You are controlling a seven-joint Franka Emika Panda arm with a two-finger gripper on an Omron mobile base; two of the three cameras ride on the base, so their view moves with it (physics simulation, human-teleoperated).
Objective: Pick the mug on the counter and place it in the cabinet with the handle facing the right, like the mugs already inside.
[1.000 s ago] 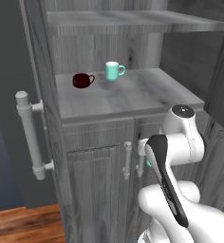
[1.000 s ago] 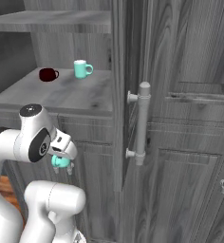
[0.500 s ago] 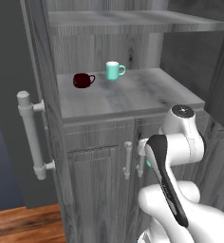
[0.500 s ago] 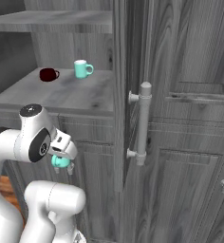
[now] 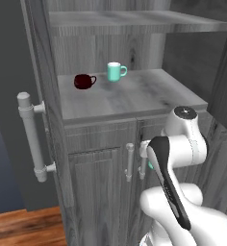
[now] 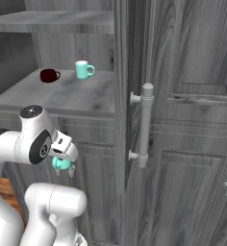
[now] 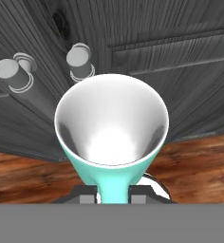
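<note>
Teal and white, the mug point(image 7: 111, 137) is held in the robot's hand point(image 7: 113, 192), which is closed tight on it from below in the hand view; the white inside of the cup faces the camera. From the right base view the mug point(image 6: 61, 164) shows as a small teal shape tucked under the arm's wrist, low down in front of the lower doors of the grey wood-grain cabinet point(image 6: 182, 57). The handle of the held mug cannot be made out.

Higher up, the open shelf point(image 5: 130, 96) of the cabinet carries two mugs near its back: a dark red one point(image 5: 83, 80) and, just beside it, a teal one point(image 5: 115, 71) whose handle points right.

Judging from this, the picking up is done and the mug is off the surface. What is left is to raise it well above the lower doors, carry it over the shelf, turn its handle to the right and set it down near the other two.
</note>
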